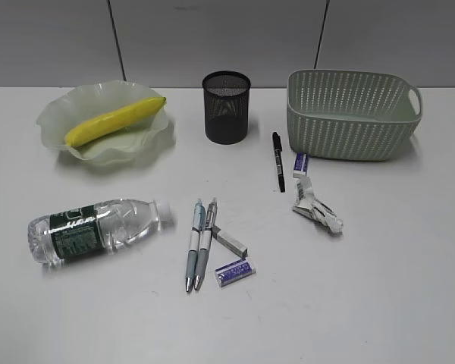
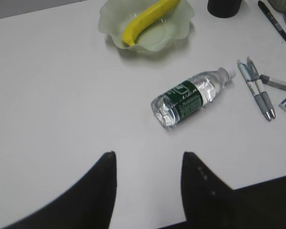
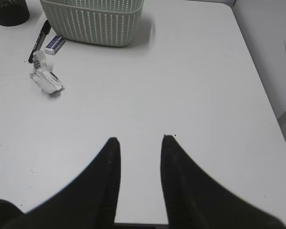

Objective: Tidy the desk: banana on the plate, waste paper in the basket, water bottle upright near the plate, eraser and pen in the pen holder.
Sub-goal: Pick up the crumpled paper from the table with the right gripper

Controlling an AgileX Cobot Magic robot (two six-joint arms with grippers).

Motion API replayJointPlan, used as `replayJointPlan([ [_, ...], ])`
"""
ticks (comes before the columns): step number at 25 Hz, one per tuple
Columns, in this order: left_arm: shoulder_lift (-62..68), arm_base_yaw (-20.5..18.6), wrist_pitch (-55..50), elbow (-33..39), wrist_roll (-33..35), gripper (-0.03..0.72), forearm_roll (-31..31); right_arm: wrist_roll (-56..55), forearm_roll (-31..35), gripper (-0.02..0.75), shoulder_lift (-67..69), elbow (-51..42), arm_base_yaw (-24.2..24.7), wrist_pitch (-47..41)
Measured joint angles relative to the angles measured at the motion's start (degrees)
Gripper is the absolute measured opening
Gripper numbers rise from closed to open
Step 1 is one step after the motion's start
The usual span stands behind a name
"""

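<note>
The yellow banana [image 1: 115, 120] lies in the pale green plate [image 1: 54, 115] at the back left. The water bottle [image 1: 98, 230] lies on its side at the front left, cap to the right. A black pen [image 1: 278, 161] and an eraser [image 1: 301, 164] rest beside the basket [image 1: 353, 114], with the waste paper [image 1: 316, 208] just in front. Two grey pens [image 1: 199, 244] and two more erasers [image 1: 235, 271] lie mid-desk. The black mesh pen holder [image 1: 227, 106] stands at the back. My left gripper [image 2: 149, 155] hovers open, short of the bottle [image 2: 190, 95]. My right gripper [image 3: 140, 138] is open, well short of the paper [image 3: 46, 78].
Neither arm shows in the exterior view. The desk's right edge [image 3: 262, 90] runs close to the right gripper. Bare white tabletop lies under both grippers and along the front.
</note>
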State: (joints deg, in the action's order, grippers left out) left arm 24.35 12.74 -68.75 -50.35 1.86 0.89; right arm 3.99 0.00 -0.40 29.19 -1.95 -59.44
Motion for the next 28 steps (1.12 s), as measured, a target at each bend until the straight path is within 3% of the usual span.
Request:
replayJointPlan([
  [4,-12.06,0.0,2.31,11.56,0.0,0.331,-0.89,0.0,0.0,0.244,0.0,0.0,0.0,0.0],
  [8,-20.95,0.0,4.27,17.51,0.0,0.331,-1.88,1.24,2.7,0.244,0.23,0.51,0.0,1.02],
  [17,-24.63,0.0,7.86,19.5,0.0,0.328,-2.05,21.92,13.64,0.248,26.15,7.48,-1.25,8.25],
  [22,-24.63,0.0,7.93,19.5,0.0,0.326,-2.1,27.79,17.86,0.308,44.69,14.51,-3.17,11.68],
  [28,-24.63,0.0,7.95,19.5,0.0,0.325,-2.1,29.31,17.98,0.363,65.44,23.74,-11.65,12.55],
])
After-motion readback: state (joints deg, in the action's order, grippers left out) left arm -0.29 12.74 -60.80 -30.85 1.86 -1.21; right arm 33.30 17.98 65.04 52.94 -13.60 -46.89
